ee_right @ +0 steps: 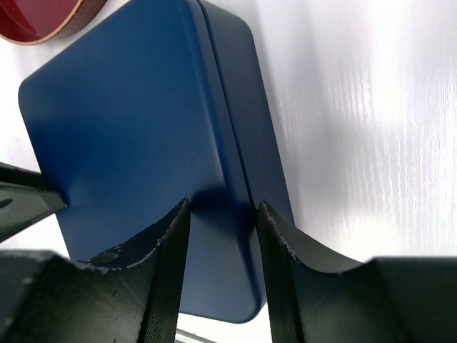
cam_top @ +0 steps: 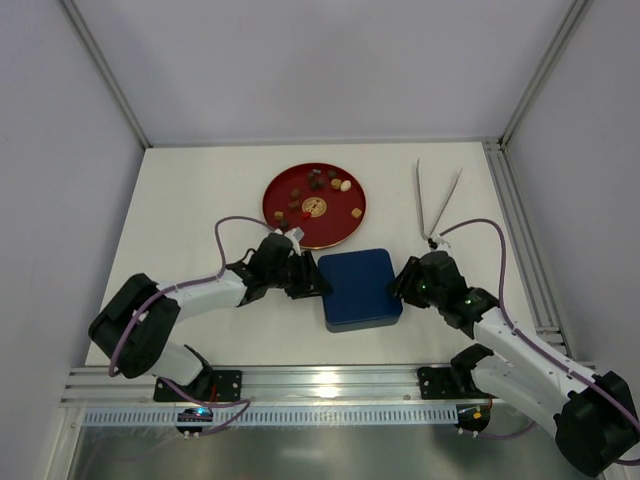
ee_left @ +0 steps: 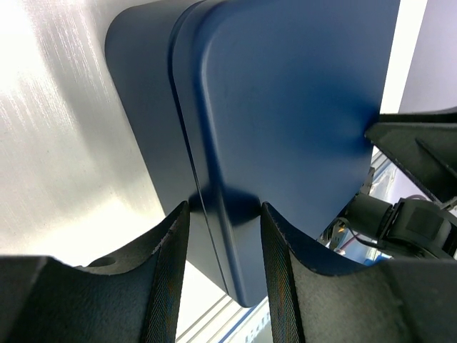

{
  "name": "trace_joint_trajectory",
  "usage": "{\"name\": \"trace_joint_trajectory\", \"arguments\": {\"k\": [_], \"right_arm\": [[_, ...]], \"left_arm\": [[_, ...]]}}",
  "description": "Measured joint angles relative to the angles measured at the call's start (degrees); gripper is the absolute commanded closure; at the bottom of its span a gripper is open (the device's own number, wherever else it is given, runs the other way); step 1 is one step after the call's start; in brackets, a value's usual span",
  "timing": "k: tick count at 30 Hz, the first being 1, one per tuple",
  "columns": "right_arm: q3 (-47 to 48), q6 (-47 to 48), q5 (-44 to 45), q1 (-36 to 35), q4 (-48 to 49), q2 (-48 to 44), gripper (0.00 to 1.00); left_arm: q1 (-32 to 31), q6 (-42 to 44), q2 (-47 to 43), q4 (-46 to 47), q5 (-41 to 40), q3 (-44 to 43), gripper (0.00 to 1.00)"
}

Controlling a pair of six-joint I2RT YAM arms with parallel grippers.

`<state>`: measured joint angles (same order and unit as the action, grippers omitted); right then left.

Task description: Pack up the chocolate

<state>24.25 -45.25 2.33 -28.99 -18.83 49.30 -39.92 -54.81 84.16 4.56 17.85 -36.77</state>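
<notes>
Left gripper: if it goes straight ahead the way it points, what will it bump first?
The dark-blue box. Its edge sits right between the fingers of the left gripper, so it would likely bump at once; whether they touch is unclear.

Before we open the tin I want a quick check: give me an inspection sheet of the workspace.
Surface: white table, no spills seen.
Job's things: chocolate loose on red plate; blue box shut.
Clutter: tongs lying far right.
Grippers: left pincer and right pincer at the box's opposite edges, jaws apart.
Cables: purple loops above both arms, off the box.
Surroundings: white walls, metal frame.
</notes>
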Motion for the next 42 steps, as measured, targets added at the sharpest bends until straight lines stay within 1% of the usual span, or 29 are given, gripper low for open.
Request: {"name": "trace_joint_trajectory", "arguments": {"k": [3, 7, 11, 14, 16, 19, 25, 31, 34, 40, 42], "right_arm": [[-0.6, -1.5, 0.4, -1.5, -2.2, -2.1, 0.6], [-1.1, -4.5, 2.5, -5.6, -3.9, -3.6, 0.62], [-1.4, -8.0, 4.9, -9.9, -3.3, -2.9, 0.63], [-1.8, -10.5, 6.1, -11.7, -1.8, -2.3, 0.63], [-2.5, -11.8, 6.4, -12.1, -0.7, -2.2, 0.66], [-3.4, -13.2, 6.6, -12.3, 0.9, -2.3, 0.67], [-4.9, -15.3, 6.4, -12.5, 5.0, -1.2, 0.68], [-5.0, -16.2, 6.6, -12.7, 6.1, -0.5, 0.67], [-4.8, -16.2, 6.6, -12.8, 6.2, -0.1, 0.66], [-4.1, -16.3, 6.9, -12.9, 5.7, 0.6, 0.58], [-3.9, -16.2, 6.9, -13.1, 5.5, 0.9, 0.58]], "left_arm": [[0.6, 0.5, 0.1, -0.9, 0.8, -0.4, 0.58], [2.0, 1.5, 0.1, -2.1, 1.7, -0.7, 0.58], [3.2, 2.4, 0.1, -2.9, 1.7, -1.2, 0.58], [4.0, 2.9, 0.1, -3.1, 1.5, -1.3, 0.58], [4.2, 3.0, 0.1, -3.1, 1.1, -1.3, 0.58], [4.4, 3.0, -0.1, -2.6, 0.5, -0.9, 0.58], [5.0, 2.8, -0.7, 0.0, -1.1, 0.9, 0.59], [5.1, 2.7, -1.0, 2.4, -2.0, 2.3, 0.62], [5.1, 2.5, -1.2, 3.6, -2.4, 3.2, 0.62], [5.1, 1.3, -2.2, 6.8, -3.2, 5.6, 0.64], [5.1, 0.8, -2.8, 7.3, -3.4, 6.2, 0.65]]}}
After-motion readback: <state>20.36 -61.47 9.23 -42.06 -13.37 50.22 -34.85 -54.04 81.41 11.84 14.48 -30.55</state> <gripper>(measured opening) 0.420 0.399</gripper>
